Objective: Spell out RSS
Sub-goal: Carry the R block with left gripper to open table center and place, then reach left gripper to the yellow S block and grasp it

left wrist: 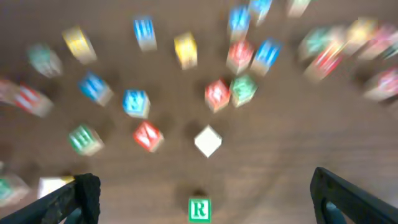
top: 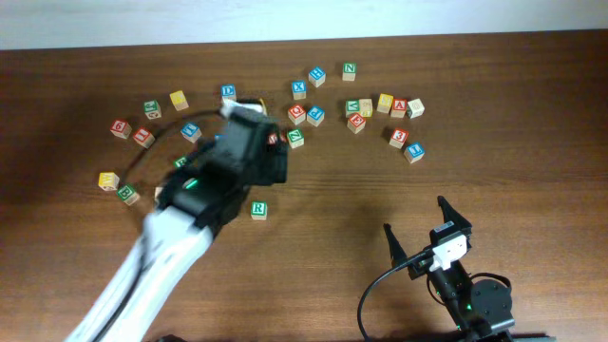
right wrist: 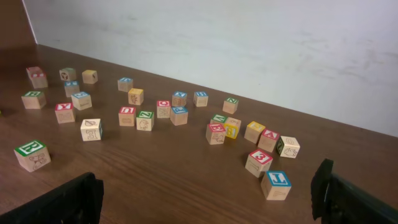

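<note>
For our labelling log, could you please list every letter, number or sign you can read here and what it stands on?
"R", green: on top of the lone cube, apart from the rest.
"I" or "1", blue: on top of the nearest cube in the right wrist view.
The other cubes: letters too small or blurred to read surely.

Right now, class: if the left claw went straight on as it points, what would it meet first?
Probably the table or a small wooden cube beyond the green R, near the white-topped one; blur leaves depth unclear.
</note>
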Action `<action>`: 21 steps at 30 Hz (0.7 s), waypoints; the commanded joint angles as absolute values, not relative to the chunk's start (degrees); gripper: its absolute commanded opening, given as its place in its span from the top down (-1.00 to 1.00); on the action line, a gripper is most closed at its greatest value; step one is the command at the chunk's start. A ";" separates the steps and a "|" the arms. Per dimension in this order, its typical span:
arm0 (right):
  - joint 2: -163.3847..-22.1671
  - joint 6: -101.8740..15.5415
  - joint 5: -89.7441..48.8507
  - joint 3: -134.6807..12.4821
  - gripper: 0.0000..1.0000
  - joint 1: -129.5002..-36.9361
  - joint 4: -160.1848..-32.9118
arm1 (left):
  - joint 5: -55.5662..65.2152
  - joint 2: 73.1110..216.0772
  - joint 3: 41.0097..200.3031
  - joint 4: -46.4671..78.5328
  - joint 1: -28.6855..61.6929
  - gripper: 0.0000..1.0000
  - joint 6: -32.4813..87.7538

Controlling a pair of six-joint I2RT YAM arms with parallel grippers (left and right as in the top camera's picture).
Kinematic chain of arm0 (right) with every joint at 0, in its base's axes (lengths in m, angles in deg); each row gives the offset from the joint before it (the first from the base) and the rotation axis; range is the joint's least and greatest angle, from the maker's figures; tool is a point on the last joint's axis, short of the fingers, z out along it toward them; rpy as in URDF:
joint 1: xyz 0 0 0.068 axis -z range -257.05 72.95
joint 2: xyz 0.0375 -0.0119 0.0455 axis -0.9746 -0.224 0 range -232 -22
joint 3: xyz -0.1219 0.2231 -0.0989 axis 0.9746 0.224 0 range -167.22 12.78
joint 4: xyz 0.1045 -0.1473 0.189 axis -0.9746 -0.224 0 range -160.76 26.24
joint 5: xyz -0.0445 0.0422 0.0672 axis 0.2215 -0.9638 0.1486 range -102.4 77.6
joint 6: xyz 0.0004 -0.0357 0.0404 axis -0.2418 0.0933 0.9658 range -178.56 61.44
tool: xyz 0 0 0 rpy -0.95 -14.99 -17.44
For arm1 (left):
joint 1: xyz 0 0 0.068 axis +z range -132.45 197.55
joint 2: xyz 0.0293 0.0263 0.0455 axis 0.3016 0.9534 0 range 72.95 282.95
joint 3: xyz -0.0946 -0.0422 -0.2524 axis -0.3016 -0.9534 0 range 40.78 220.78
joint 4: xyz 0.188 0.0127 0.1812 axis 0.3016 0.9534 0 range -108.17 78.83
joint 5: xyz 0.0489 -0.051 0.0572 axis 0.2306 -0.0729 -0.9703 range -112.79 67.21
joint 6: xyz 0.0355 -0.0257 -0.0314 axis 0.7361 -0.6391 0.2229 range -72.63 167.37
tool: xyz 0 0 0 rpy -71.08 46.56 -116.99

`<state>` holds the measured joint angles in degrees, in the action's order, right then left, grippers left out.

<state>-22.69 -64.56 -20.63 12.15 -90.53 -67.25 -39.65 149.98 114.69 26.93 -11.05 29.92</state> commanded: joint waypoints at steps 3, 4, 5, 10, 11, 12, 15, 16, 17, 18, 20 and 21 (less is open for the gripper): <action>-22.21 -64.08 -20.35 12.46 -0.97 -90.05 -67.64 | -43.81 136.96 115.08 34.14 -11.27 -0.99 32.70; -22.21 -64.08 -20.35 12.46 -0.96 -90.05 -67.64 | -43.81 135.67 115.08 35.12 -11.27 -0.99 32.39; -22.21 -64.08 -20.35 12.46 -0.97 -90.05 -67.64 | -43.81 135.14 115.08 35.87 -11.27 -0.99 31.47; -22.21 -64.08 -20.35 12.46 -0.96 -90.05 -67.64 | -43.63 136.54 115.08 36.04 -11.27 -0.99 30.12; -22.21 -64.08 -20.35 12.46 -0.97 -90.05 -67.64 | -43.63 137.35 115.08 35.58 -11.27 -0.99 30.31; -22.21 -64.08 -20.35 12.46 -0.96 -90.05 -67.64 | -43.68 138.38 115.08 35.04 -11.27 -0.99 30.42; -22.21 -64.08 -20.35 12.46 -0.96 -90.05 -67.64 | -43.59 142.18 115.15 31.89 -11.16 -0.99 37.31; -22.21 -64.08 -20.35 12.46 -0.96 -90.05 -67.64 | -43.61 143.29 115.50 31.19 -10.94 -0.99 38.34; -22.21 -64.08 -20.35 12.46 -0.96 -90.05 -67.64 | -43.50 144.47 116.24 30.99 -10.33 -0.99 38.38; -22.21 -64.08 -20.35 12.46 -0.96 -90.05 -67.64 | -41.71 146.77 118.58 30.95 -8.73 -0.99 39.62; -22.21 -64.08 -20.35 12.46 -0.97 -90.05 -67.64 | -35.02 152.06 125.38 31.91 -4.56 -0.99 43.14; -22.21 -64.08 -20.35 12.46 -0.96 -90.05 -67.64 | -32.75 154.42 128.52 33.03 -2.74 -0.99 44.48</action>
